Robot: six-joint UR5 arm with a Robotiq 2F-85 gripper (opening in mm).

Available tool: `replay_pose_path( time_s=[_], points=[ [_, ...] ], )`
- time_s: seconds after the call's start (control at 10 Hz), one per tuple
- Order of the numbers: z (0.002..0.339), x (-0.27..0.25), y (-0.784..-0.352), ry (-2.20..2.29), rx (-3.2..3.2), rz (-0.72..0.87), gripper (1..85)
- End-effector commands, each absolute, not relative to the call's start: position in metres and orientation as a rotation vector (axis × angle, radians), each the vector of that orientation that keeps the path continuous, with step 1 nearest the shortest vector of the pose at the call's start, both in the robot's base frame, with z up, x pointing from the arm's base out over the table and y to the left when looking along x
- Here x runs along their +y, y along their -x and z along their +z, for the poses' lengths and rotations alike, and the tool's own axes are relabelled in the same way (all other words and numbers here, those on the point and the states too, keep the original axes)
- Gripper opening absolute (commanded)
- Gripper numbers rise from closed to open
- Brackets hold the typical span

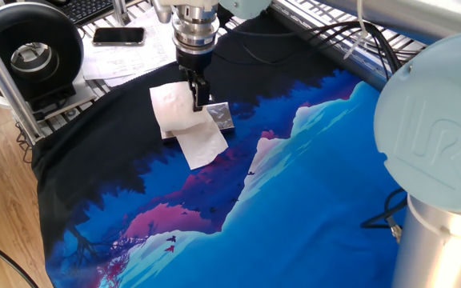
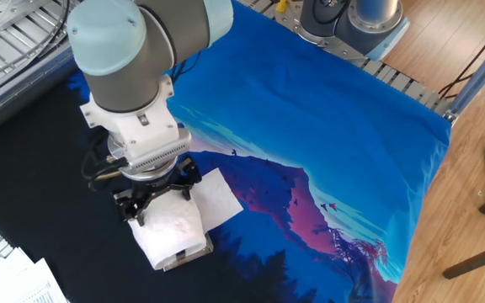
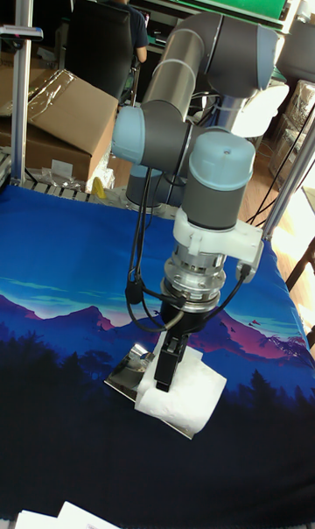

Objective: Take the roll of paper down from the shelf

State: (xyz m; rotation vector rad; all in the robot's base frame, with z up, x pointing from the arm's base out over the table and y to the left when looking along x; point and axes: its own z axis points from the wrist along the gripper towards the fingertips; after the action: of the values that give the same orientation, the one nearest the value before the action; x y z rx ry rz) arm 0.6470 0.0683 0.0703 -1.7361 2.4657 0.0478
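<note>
While the roll of paper (image 1: 172,106) is seated on the shelf (image 1: 218,117), it is gripped by the gripper (image 1: 196,90), whose fingers (image 3: 170,360) are clenched on the roll's top. A loose sheet (image 1: 199,141) is seen trailing from the roll over the shelf's edge onto the cloth (image 1: 310,192). Just beyond the shelf, printed papers (image 1: 122,54) and a phone (image 1: 118,35) are laid; beside them a black spool (image 1: 30,54) is seen.
</note>
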Motion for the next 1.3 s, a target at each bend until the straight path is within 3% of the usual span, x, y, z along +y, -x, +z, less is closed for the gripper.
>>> replay_pose_path(
  time_s=[0.0, 0.2, 0.6, 1.2],
  points=[
    [0.069, 0.072, -0.644, 1.709, 2.466, 0.086, 85.0],
    [0.07, 0.076, -0.642, 1.706, 2.462, 0.115, 85.0],
    [0.074, 0.069, -0.642, 1.708, 2.481, 0.094, 61.3],
    [0.08, 0.049, -0.633, 1.754, 2.483, 0.036, 60.7]
  ],
)
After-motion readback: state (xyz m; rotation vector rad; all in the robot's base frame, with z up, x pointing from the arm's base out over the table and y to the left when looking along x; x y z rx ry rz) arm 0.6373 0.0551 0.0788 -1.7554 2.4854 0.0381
